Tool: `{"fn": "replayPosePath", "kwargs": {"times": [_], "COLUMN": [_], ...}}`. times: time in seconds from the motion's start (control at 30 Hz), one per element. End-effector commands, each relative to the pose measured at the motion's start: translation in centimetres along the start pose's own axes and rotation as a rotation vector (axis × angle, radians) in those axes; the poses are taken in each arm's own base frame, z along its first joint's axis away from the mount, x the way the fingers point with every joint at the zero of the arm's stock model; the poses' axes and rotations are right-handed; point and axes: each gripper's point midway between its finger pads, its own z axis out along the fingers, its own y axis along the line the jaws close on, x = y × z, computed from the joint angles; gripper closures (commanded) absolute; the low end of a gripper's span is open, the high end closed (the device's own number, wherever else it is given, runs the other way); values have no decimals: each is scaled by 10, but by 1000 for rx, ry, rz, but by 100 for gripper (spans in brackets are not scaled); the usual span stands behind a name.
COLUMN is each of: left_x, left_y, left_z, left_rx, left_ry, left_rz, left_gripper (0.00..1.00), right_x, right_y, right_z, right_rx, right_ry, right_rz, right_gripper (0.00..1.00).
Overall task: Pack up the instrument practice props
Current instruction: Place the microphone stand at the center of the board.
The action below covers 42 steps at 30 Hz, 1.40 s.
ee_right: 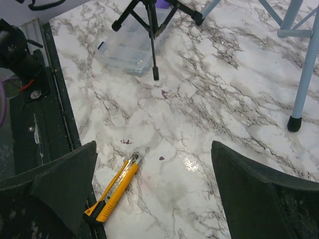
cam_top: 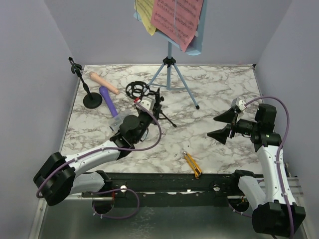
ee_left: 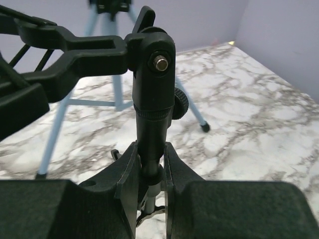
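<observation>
My left hand (ee_left: pixel 149 172) is clamped on the upright stem of the tripod mic mount (ee_left: pixel 152 94), whose legs are just beside the clear plastic box (ee_right: pixel 124 50) left of the tabletop's (cam_top: pixel 219 84) middle. My right hand (ee_right: pixel 154 172) hangs with its jaws spread wide, holding nothing, and the utility knife (ee_right: pixel 112 191) lies below it. At far left, the beige microphone (cam_top: pixel 103 82) and purple microphone (cam_top: pixel 108 102) lie by the round-based mic mount (cam_top: pixel 89 97), while the light-blue music rack (cam_top: pixel 172 64) stands at the back carrying the pink page (cam_top: pixel 177 17) and yellow page (cam_top: pixel 145 12).
</observation>
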Motion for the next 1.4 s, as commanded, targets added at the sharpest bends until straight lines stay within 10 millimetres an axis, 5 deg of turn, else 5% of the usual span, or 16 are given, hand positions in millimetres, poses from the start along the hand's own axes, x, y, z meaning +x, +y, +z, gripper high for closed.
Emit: {"fn": "replayPosePath", "kwargs": {"times": [0.0, 0.3, 0.43, 0.9, 1.37], "left_x": [-30, -64, -72, -75, -43], "left_y": [56, 171, 213, 274, 323], "left_z": [-8, -26, -16, 73, 138], "left_rx": [-132, -444, -499, -380, -433], "left_ry": [-36, -73, -96, -195, -227], "left_rz": [-14, -13, -71, 128, 34], "left_gripper": [100, 100, 100, 100, 100], "right_x": [-1, 0, 1, 2, 5], "right_y": [-4, -4, -4, -1, -2], "right_z": [-2, -3, -3, -3, -1], "right_rx": [37, 43, 41, 37, 22], "right_ry": [0, 2, 1, -2, 2], "right_rz": [-26, -27, -28, -43, -36], "right_gripper": [1, 1, 1, 1, 1]}}
